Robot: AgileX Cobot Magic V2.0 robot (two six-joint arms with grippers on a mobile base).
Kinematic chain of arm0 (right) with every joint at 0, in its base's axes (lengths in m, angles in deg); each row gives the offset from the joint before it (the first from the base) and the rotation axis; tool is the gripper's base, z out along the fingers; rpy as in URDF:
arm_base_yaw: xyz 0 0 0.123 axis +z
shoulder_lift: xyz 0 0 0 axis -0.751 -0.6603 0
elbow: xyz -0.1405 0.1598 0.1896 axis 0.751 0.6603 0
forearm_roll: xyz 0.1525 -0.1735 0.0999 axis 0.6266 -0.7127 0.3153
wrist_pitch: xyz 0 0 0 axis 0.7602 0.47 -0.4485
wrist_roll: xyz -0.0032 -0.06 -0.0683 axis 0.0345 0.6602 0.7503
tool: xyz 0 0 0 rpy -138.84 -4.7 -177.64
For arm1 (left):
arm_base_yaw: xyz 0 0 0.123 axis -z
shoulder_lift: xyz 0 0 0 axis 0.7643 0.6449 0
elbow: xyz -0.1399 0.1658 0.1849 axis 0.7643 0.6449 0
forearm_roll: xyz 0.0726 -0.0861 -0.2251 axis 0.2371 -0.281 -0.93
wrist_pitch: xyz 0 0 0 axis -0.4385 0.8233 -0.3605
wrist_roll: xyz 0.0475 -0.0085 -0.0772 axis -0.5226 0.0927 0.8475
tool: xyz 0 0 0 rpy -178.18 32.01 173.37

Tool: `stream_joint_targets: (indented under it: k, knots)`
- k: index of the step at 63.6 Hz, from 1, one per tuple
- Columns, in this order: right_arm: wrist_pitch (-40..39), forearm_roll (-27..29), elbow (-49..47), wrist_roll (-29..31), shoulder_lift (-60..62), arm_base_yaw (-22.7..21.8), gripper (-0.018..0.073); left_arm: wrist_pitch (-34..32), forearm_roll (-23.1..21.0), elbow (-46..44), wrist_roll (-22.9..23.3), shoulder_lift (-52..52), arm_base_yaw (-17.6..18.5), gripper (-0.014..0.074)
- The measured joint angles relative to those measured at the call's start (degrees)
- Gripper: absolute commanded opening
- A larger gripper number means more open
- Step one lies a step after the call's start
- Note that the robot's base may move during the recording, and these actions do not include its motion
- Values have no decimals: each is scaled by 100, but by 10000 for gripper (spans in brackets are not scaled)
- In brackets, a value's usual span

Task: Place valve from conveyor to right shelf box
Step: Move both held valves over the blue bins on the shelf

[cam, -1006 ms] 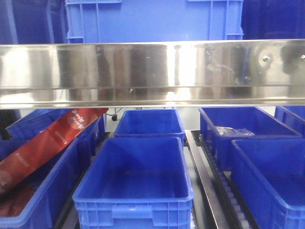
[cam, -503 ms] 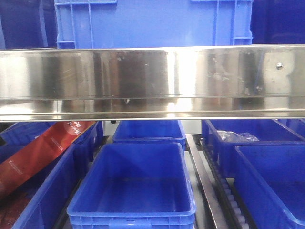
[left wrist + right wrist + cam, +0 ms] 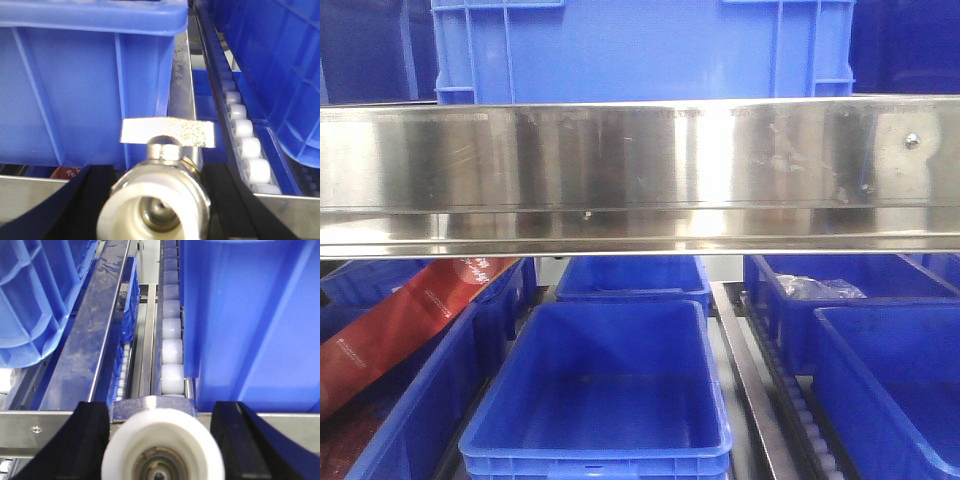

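valve: metal, white-capped end toward camera, lever on top, in left tool | second valve: white-capped, in right tool

Two valves, one red packet, one steel rail.

Right gripper clamps white-capped valve, blue handle on top; white rollers just beside blue bin.

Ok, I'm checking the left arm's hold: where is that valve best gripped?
Grip the valve round its barrel, jaws closing in from either side. The flat handle lies across the top, so the sides are likely the free, matching faces.
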State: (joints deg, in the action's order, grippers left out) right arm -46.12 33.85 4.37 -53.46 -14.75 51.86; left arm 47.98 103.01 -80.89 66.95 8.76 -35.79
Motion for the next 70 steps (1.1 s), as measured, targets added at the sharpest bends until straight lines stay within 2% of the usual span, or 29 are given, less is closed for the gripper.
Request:
stream_joint_targets:
  k: [58,70]
  knots:
    - [-39,11,-51,0,0,11,-162,-92,0,-69,0,0,0,-111]
    - [44,11,-830,273,-11,357,-162,-155,0,-868,-476,187,213,-111]
